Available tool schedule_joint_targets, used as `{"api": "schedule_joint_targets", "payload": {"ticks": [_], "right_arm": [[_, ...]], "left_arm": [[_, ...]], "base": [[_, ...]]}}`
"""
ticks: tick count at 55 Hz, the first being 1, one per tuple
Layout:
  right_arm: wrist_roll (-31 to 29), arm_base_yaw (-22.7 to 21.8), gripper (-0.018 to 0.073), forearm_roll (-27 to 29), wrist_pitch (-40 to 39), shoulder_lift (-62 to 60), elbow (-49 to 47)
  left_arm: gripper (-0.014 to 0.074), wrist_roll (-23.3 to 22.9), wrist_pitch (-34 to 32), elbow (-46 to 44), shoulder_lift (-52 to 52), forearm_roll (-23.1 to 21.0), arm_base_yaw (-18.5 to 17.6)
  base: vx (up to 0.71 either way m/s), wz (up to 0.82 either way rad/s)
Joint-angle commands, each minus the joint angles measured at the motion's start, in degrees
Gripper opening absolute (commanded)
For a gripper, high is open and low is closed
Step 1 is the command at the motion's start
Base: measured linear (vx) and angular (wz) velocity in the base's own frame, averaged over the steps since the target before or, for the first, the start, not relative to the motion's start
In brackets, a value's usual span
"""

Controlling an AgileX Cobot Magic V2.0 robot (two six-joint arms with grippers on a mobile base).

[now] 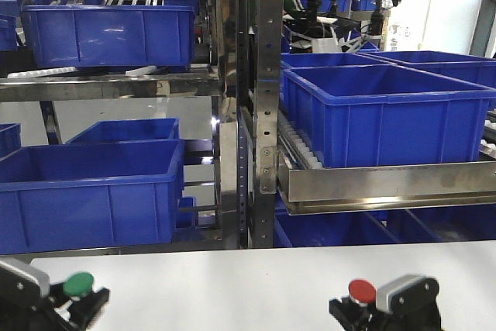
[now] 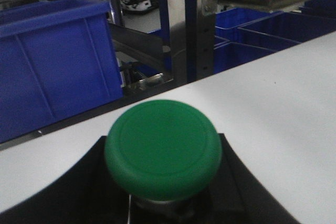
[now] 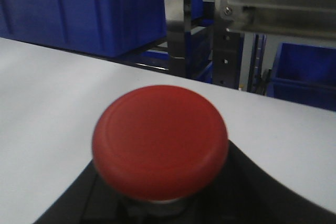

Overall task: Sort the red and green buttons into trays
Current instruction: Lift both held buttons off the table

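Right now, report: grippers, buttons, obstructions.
Left gripper shut on green button. Right gripper shut on red button. Trays not in view on the table. Blue crates racked ahead.

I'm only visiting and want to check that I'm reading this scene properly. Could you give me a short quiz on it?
1. True or false: the right pincer holds the red button.
2. What colour are the crates on the racks? A cream, B blue, C green.
3. Fill in: the button in the left pincer has a ____ cap.
Key: 1 true; 2 B; 3 green, since it is the green button.
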Motion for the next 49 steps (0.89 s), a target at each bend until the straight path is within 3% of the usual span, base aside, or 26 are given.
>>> {"api": "schedule_joint_targets", "payload": {"ticks": [1, 11, 17, 21, 26, 49], "right_arm": [[6.1, -0.4, -0.0008, -4.3, 4.5, -10.3, -0.8], [18.7, -0.4, -0.0008, -14.3, 21.7, -28.0, -0.8], [27.4, -0.4, -0.0008, -22.4, 27.0, -35.5, -0.8], [31.8, -0.4, -0.0008, -26.3, 28.5, -38.9, -0.8], [34.4, -0.4, -0.0008, -28.4, 28.6, -41.6, -0.8], [34.3, -0.4, -0.0008, -28.4, 28.5, -43.3, -0.8]], "left_arm": [[-0.0003, -3.5, 6.0, -0.6, -10.9, -0.7, -0.2], [-0.0003, -3.8, 24.9, -0.6, -26.5, -0.5, -0.2], [-0.0003, -4.6, 36.2, -0.6, -35.5, -0.5, -0.2], [-0.0003, -4.6, 40.4, -0.6, -39.4, -0.5, -0.2], [-0.0003, -4.6, 40.9, -0.6, -42.6, -0.5, -0.2], [-0.0003, -4.6, 41.0, -0.6, -44.8, -0.5, -0.2]], "base": [[0.00, 0.00], [0.00, 0.00], [0.00, 0.00], [0.00, 0.00], [0.00, 0.00], [0.00, 0.00]]}}
